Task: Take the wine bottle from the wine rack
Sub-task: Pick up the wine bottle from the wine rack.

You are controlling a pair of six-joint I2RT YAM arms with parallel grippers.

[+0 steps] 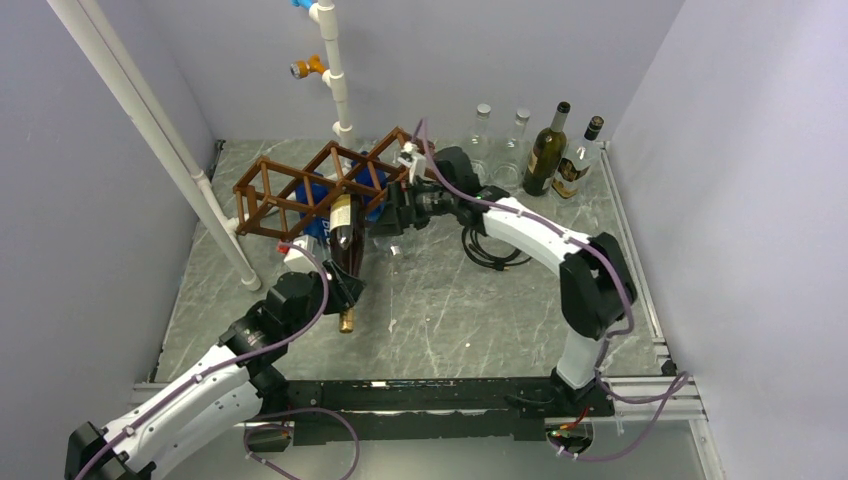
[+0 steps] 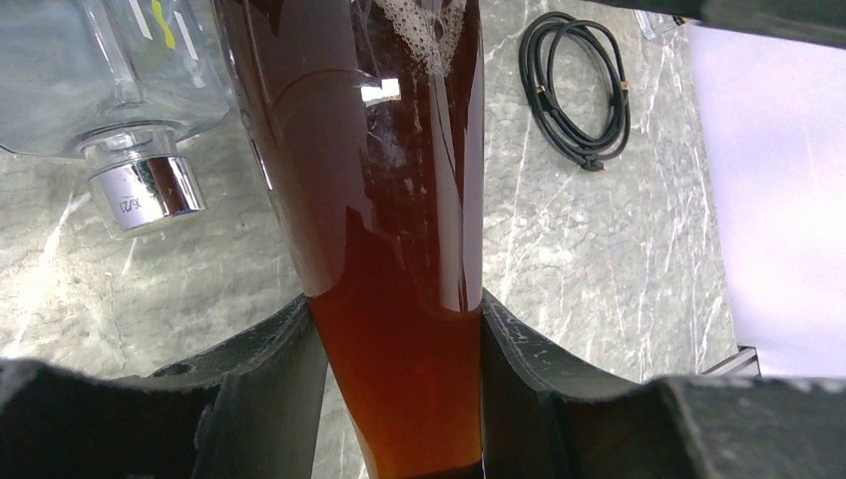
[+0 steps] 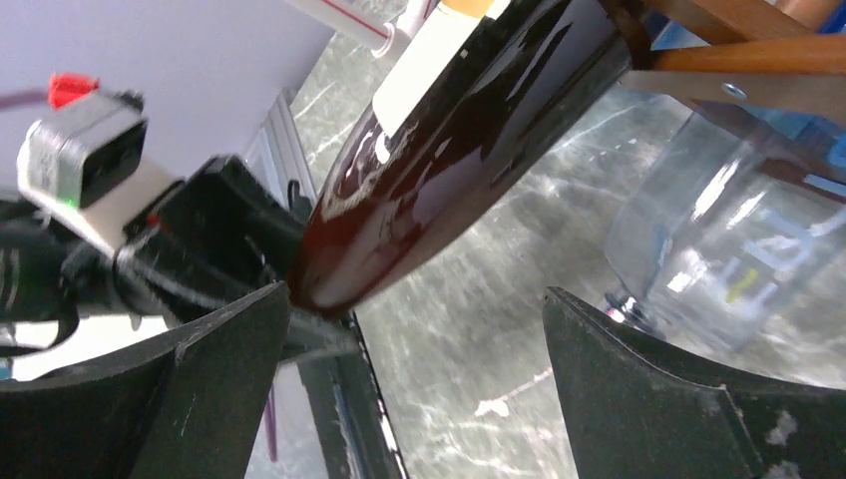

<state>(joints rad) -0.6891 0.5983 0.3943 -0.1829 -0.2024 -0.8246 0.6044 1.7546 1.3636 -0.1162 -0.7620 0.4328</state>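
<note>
Wine bottle [image 1: 345,240] sits in the wine rack [image 1: 300,190], neck pointing near.
I have the left gripper [image 2: 399,319] with jaws clamped on its taper; on the right gripper [image 3: 417,299] the jaws stand wide apart beside it. Risk: smooth glass slipping through the grip, or the body snagging the lattice and dragging the rack.
</note>
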